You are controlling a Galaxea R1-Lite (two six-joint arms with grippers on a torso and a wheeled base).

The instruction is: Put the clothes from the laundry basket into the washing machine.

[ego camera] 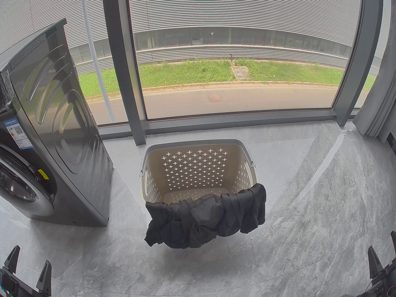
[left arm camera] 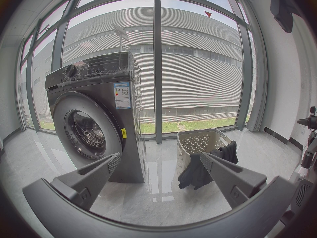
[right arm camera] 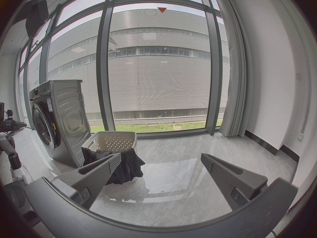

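A beige laundry basket (ego camera: 197,145) stands on the floor before the window, with black clothes (ego camera: 206,221) draped over its near rim and hanging outside. The dark grey washing machine (ego camera: 62,116) stands to the left of it, its round door (left arm camera: 85,133) closed. My left gripper (ego camera: 28,265) is low at the near left, open and holding nothing. At the near right, my right gripper (ego camera: 383,250) is open too. Both are well short of the basket. The left wrist view has the basket (left arm camera: 198,139) and clothes (left arm camera: 198,172) beyond the fingers; the right wrist view shows the basket (right arm camera: 112,139) and clothes (right arm camera: 127,167) far off.
Grey marble floor (ego camera: 313,194) spreads around the basket with free room to the right. Tall windows with dark frames (ego camera: 123,62) close the far side. A grey curtain (ego camera: 381,100) hangs at the far right.
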